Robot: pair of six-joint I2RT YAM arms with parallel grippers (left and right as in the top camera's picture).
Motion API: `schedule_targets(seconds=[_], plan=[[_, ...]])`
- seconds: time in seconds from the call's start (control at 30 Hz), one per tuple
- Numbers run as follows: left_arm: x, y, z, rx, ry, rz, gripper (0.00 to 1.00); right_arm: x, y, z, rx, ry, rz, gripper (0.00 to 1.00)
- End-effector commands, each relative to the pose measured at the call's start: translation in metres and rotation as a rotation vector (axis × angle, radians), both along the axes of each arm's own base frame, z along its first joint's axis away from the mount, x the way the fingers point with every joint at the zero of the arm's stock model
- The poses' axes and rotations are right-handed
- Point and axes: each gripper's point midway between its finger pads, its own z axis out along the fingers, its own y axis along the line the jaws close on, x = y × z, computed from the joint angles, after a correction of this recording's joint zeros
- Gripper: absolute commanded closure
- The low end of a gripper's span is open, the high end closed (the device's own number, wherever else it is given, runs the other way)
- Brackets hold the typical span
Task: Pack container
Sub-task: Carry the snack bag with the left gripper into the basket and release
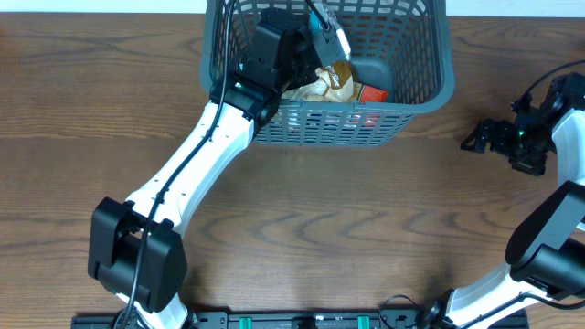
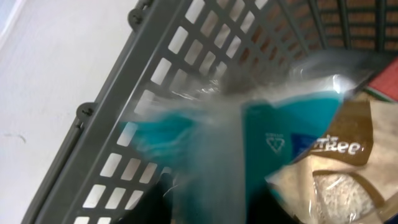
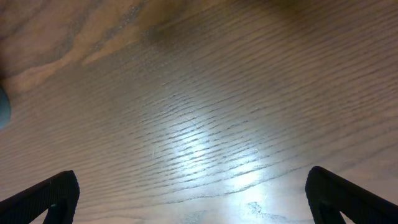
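1. Overhead: the left tool (image 1: 315, 41) hangs inside the container (image 1: 402, 106), which sits at the far edge of the counter (image 1: 347, 210). A teal packet (image 1: 327, 35) is at its tip. A brown packet (image 1: 331, 84) lies just below it, with a red packet (image 1: 371, 92) beside that. The right tool (image 1: 483, 137) is over bare wood, well apart from the container.
2. Left wrist: the blurred teal packet (image 2: 205, 143) fills the space ahead of the left tool and hides its fingers, so I cannot tell whether it grips. The container's slotted wall (image 2: 149, 81) rises behind the packet.
3. Right wrist: the right tool (image 3: 193, 199) is spread wide with nothing between its fingers (image 3: 43, 199). The wooden counter (image 3: 199, 93) lies beneath it.
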Motion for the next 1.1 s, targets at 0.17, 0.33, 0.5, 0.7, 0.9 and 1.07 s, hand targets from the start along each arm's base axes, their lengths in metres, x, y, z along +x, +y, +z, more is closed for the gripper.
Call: schedule_targets(seconds=[0.17, 0.33, 0.5, 0.7, 0.9, 1.07], plan=[[-0.001, 0.003, 0.041, -0.033, -0.068, 0.007, 0.33, 0.002, 0.006, 0.008, -0.008, -0.023, 0.029, 0.01], [0.001, 0.007, 0.042, -0.048, -0.062, 0.037, 0.28, 0.002, 0.006, 0.008, -0.008, -0.023, 0.029, 0.01], [0.003, 0.014, 0.046, -0.051, -0.071, 0.085, 0.28, 0.003, 0.006, 0.008, -0.010, -0.026, 0.029, 0.01], [0.005, 0.020, 0.061, -0.067, -0.111, 0.107, 0.24, 0.003, 0.006, 0.008, -0.010, -0.026, 0.029, 0.01], [0.008, 0.026, 0.074, -0.162, -0.116, 0.182, 0.22, 0.003, 0.006, 0.008, -0.010, -0.026, 0.029, 0.01], [0.008, 0.036, 0.093, -0.266, -0.131, 0.261, 0.22, 0.003, 0.006, 0.008, -0.009, -0.025, 0.029, 0.01]])
